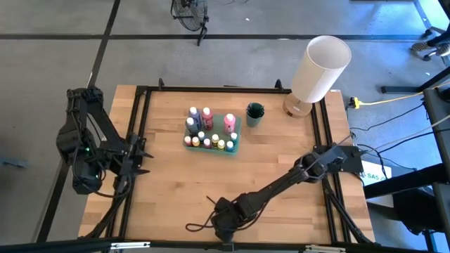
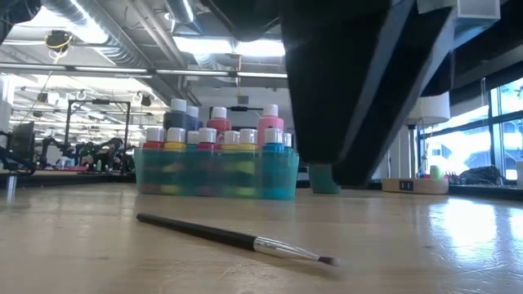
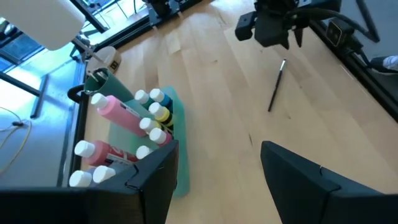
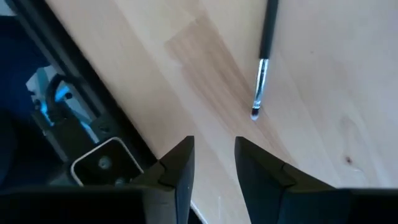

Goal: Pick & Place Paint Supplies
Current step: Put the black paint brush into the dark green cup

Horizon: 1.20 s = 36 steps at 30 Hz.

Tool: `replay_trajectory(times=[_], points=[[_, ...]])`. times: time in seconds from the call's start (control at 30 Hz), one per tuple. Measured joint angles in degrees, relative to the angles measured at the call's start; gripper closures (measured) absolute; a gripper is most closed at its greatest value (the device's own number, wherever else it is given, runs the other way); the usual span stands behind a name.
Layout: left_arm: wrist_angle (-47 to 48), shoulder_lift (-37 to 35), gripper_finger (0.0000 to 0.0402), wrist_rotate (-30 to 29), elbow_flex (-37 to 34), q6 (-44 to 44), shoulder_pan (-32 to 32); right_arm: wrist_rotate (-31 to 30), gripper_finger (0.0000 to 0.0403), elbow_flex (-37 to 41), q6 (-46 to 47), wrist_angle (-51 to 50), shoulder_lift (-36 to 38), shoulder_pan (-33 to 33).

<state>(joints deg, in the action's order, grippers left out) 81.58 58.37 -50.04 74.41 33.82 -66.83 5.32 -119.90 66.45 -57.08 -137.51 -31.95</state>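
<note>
A thin dark-handled brush point(image 2: 212, 233) lies flat on the wooden table near its front edge, bristles point(image 4: 255, 111) bare. My right gripper point(image 4: 214, 143) hangs just above the table beside the bristle end, pointing steeply down, open by a narrow gap with only wood between its fingers. Several white-capped paint bottles point(image 1: 208, 116) stand upright in a teal tray point(image 2: 278, 184) at the table's middle. My left gripper point(image 3: 219, 147) waits open at the table's left edge point(image 1: 140, 158), raised and empty.
A dark green cup point(image 1: 254, 114) stands right of the tray. A big white cylinder point(image 1: 320, 67) stands at the far right corner. Black frame rails point(image 1: 144, 126) run along the table's sides. Bare wood lies between tray and brush.
</note>
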Motion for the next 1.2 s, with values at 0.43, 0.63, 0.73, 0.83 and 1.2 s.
replay_trajectory(times=[0.43,0.63,0.73,0.83,1.2], points=[[1.0,0.0,0.0178,-0.4,0.0,2.7,0.0,0.5,0.0286,0.0,-1.3,-1.3,0.0,1.8],[1.0,0.1,0.0178,-0.4,0.0,5.1,0.0,-0.8,0.0286,0.0,-0.9,-3.7,0.0,1.9],[1.0,0.1,0.0178,0.1,0.0,6.4,0.0,-0.8,0.0286,0.0,-1.1,-5.3,0.0,1.9],[1.0,0.2,0.0178,0.1,0.0,6.9,0.0,-0.8,0.0286,0.0,-1.2,-5.2,0.0,1.9],[2.3,0.2,0.0178,0.1,-0.1,5.5,0.0,-3.4,0.0286,0.0,-1.7,-4.1,0.0,2.0]])
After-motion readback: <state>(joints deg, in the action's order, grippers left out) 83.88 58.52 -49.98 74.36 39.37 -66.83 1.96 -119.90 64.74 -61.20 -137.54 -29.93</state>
